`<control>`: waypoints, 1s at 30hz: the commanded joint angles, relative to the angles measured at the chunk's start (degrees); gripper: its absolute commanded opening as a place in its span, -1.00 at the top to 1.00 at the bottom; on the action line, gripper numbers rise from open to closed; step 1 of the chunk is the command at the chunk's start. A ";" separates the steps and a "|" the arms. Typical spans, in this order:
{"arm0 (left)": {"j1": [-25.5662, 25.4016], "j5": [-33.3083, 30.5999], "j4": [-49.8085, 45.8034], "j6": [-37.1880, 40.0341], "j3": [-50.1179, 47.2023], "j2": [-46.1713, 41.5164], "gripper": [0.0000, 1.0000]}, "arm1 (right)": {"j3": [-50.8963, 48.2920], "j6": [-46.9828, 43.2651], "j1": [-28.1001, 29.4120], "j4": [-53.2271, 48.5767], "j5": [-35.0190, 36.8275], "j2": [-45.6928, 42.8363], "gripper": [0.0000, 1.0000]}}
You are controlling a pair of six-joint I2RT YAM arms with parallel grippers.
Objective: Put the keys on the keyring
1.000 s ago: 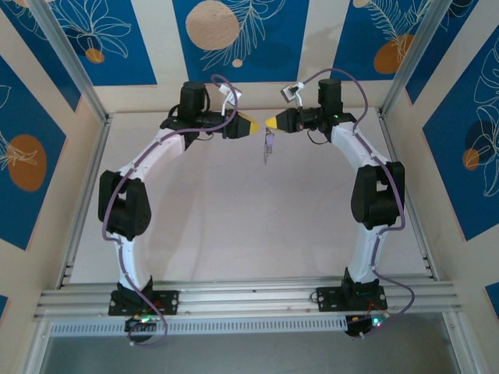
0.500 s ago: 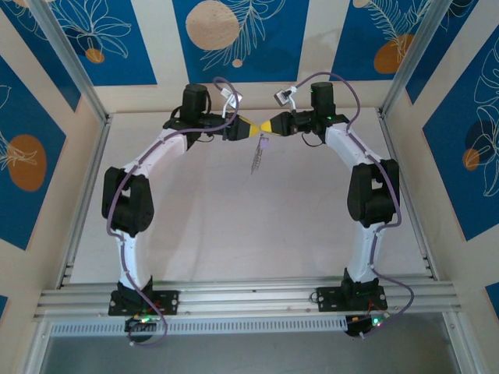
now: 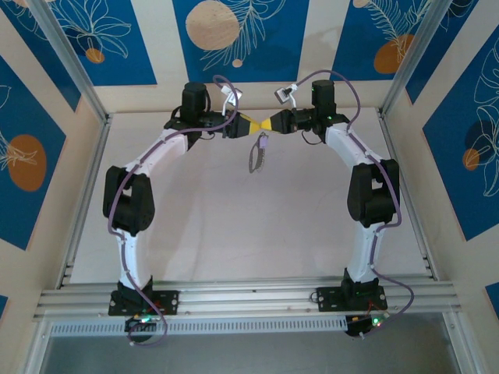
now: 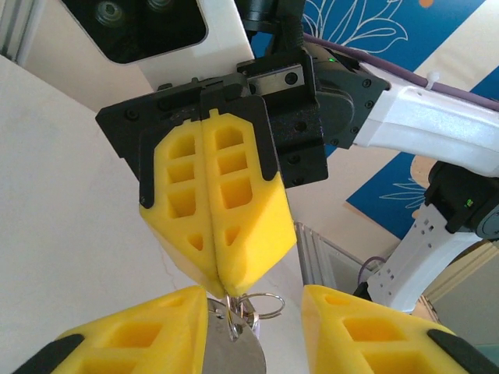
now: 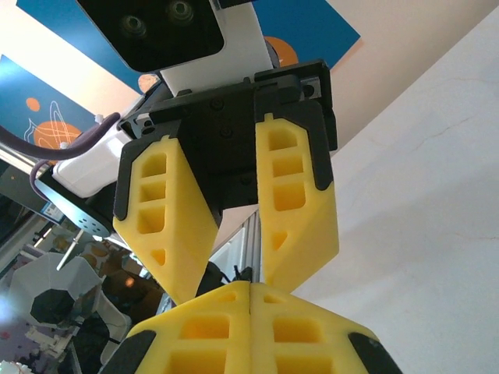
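Change: the right tool has closed the gap to the left tool, and their tips now meet.
Left tool: fingers point(image 4: 156, 339) apart, straddling the other's tip.
Right tool: clamped on the keyring point(image 3: 255, 160).
Key point(image 3: 263, 142): hangs with the ring, above the desk point(image 3: 195, 226), near the middle of its far edge.
Meaning: the left tool looks poised to grip the key; threading is not yet done.

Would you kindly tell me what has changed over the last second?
The right gripper carried the hanging keyring leftward until its tip met the left gripper, whose jaws stand open at it. The right gripper stayed shut on the keyring; the left gripper barely shifted.
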 commanded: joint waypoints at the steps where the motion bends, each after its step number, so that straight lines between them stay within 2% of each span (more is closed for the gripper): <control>1: 0.56 2.51 2.41 -0.78 -0.06 0.94 0.36 | 0.65 1.90 0.09 2.02 -0.52 0.61 1.00; 5: 0.52 3.31 3.30 -1.57 -0.03 1.11 0.51 | 0.51 2.35 0.09 2.55 -0.51 0.65 1.00; 11: 0.52 3.39 3.04 -1.31 -0.56 1.32 0.45 | 0.35 2.70 -0.01 3.04 -0.49 0.43 1.00; 15: 0.34 4.00 3.12 -1.40 -0.17 1.70 0.67 | 0.04 2.88 -0.01 3.51 -0.52 0.48 1.00; 30: -0.34 3.06 5.35 -2.89 0.59 2.18 0.64 | -0.72 3.06 0.03 3.99 -0.52 0.25 1.00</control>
